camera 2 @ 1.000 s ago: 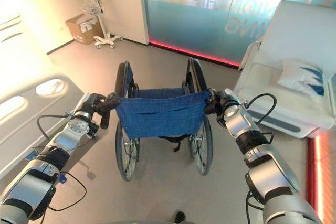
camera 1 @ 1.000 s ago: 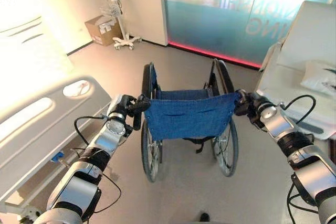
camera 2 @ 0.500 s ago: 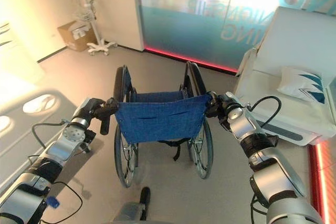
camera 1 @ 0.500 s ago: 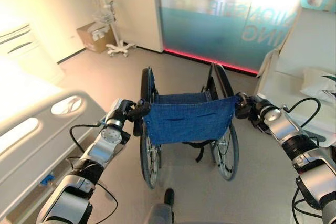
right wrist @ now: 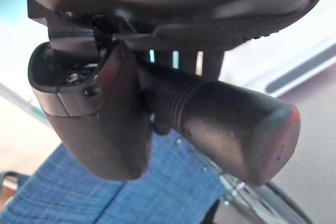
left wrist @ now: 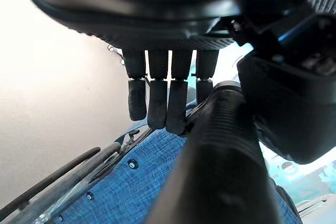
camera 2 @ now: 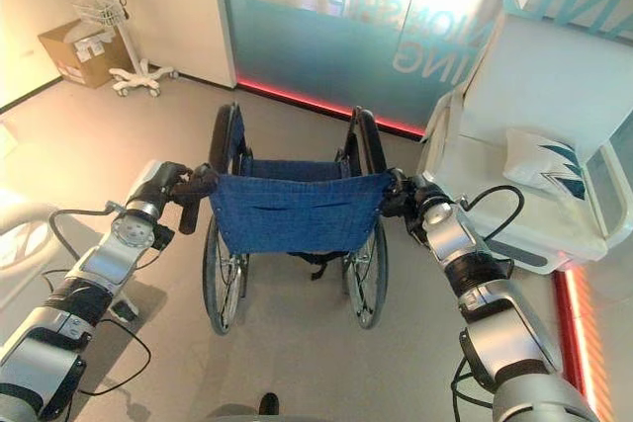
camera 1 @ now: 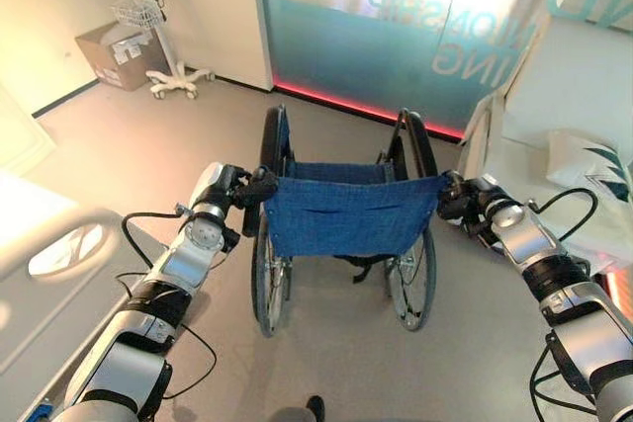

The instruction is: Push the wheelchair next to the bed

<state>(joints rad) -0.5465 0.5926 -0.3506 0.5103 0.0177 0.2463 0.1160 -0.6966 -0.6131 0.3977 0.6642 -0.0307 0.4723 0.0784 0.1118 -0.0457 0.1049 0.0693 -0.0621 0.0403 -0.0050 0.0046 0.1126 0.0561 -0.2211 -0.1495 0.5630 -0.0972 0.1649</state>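
Observation:
A wheelchair (camera 1: 341,214) with a blue cloth back stands on the grey floor in front of me, facing away. My left hand (camera 1: 237,188) is curled round its left push handle (left wrist: 215,171), fingers over the black ribbed grip. My right hand (camera 1: 457,200) is shut on the right push handle (right wrist: 220,119), thumb and fingers wrapped round it. A bed with a white side rail (camera 1: 59,264) lies at the lower left. A second bed (camera 2: 534,185) with a white mattress and a pillow (camera 2: 544,157) stands close on the right of the wheelchair.
A frosted glass wall (camera 1: 396,27) with a red strip at its foot closes the room ahead. A cardboard box (camera 1: 114,46) and a wheeled stand (camera 1: 173,71) sit in the far left corner. Open floor lies between the wheelchair and the glass.
The whole view has swung right and moved forward with the wheelchair. The left bed has slid toward the lower left edge, and the right bed looms nearer. Both hands kept their hold.

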